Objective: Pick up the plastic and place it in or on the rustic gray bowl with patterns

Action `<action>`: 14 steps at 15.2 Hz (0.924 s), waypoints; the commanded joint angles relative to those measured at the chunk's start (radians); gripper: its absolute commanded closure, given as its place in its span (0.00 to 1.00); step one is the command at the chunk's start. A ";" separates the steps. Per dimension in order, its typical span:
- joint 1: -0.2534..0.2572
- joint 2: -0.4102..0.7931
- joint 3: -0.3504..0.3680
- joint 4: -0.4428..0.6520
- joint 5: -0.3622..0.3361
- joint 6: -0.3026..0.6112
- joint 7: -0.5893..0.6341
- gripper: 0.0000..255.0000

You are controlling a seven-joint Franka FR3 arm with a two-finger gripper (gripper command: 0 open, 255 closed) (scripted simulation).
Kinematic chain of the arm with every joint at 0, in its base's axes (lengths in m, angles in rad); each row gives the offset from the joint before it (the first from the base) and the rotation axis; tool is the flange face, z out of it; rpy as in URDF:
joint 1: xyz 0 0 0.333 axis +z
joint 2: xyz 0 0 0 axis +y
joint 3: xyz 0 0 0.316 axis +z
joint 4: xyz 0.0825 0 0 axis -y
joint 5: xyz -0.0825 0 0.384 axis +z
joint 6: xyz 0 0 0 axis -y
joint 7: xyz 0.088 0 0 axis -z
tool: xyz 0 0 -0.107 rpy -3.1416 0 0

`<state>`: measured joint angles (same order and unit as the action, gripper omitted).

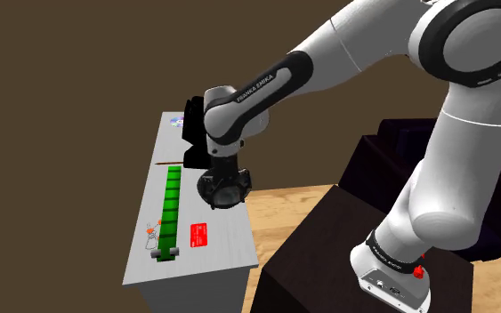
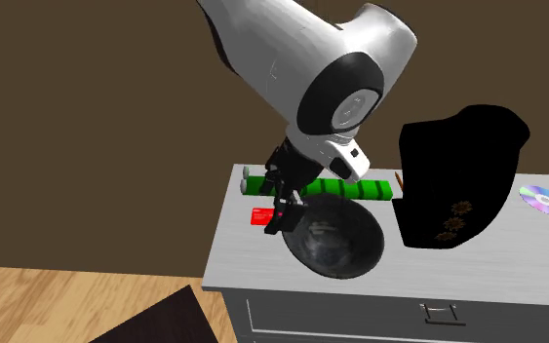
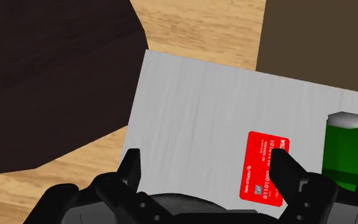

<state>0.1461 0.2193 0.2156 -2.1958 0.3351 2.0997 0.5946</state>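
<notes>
Nearest the arm, the dark stand [image 1: 328, 258] sits close beside the cabinet, a strip of wood floor [image 3: 196, 25] showing between them. The gray cabinet top [image 2: 516, 253] runs long and narrow, and its long edge over the drawer handle [image 2: 441, 312] faces the stand. Right at that edge sits the dark gray bowl [image 2: 335, 239], upright, its rim close to the drop. Just beside the bowl, toward the short end at the second exterior view's left, the red card [image 3: 264, 167] lies flat; we see bare gray top between it and both the long edge and that short end. Behind card and bowl a green ribbed bar [image 1: 172, 209] with gray end caps lies along the length of the top, and beyond it, by the far long edge, stands a small white item [image 1: 152, 238]. Toward the other short end a large black object [image 2: 457, 166] with small gold marks takes up most of the width, a thin stick [image 2: 399, 182] beside it and a shiny disc [image 2: 545, 200] past it near the far corner. The gripper [image 2: 282, 216] hangs over the card, next to the bowl's rim, its fingers [image 3: 131, 170] spread wide with part of the card and bare top between them; one finger overlaps the card in the wrist view, and we cannot tell whether it touches.
</notes>
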 commanded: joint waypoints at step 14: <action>0.066 0.437 0.028 0.296 0.110 0.096 0.141 0.00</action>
<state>0.2128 0.6476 0.2465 -1.8978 0.4443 2.1839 0.7392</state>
